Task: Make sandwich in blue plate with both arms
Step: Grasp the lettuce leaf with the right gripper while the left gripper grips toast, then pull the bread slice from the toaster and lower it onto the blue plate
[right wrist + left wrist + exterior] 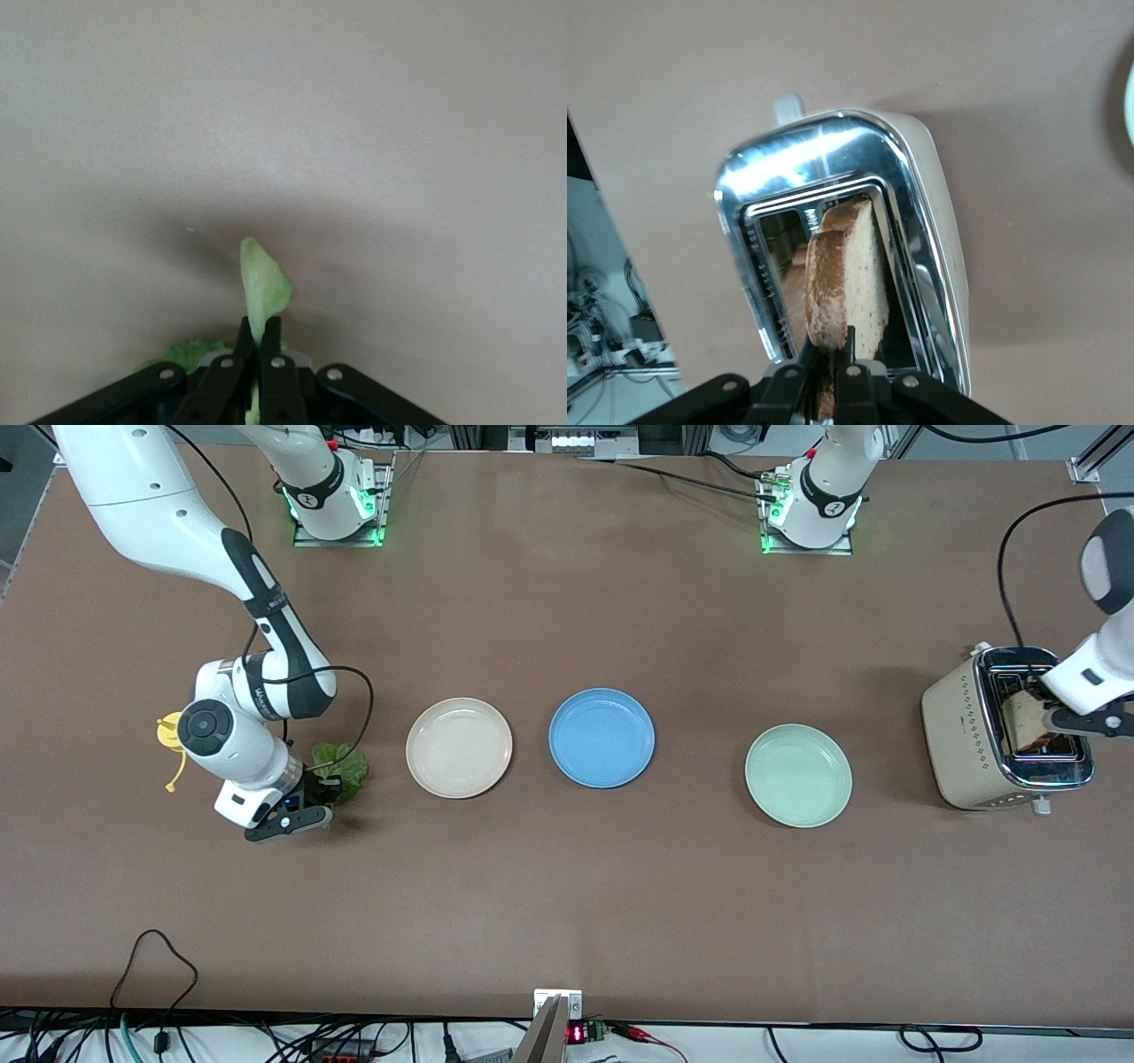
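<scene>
Evidently both arms fetched parts at once: left gripper (827, 376) fingers pinched bread slice (849, 279) upright in toaster (970, 735); right gripper (258, 350) fingers clamped lettuce leaf (263, 288) above tabletop (567, 903); blue plate (601, 738) empty.

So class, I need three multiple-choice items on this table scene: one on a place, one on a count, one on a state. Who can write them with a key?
1. Where does the round glossy sky-blue plate sit?
A. Between the cream-white plate and the pale mint-green plate
B. On top of the toaster
C. Under the lettuce

2. How many plates are on the brown table?
A. Two
B. Three
C. Five

3. What is the left claw doing?
A. Hanging open over the blue plate
B. Shut on the brown-crusted bread slice in the beige and chrome toaster
C. Holding a cup

Key: 1 A, the front view shows the blue plate in the middle of the row. 2 B, three plates show. 3 B, the left wrist view shows its fingers pinching the slice's edge. The right claw pinches a ruffled green lettuce leaf.
</scene>
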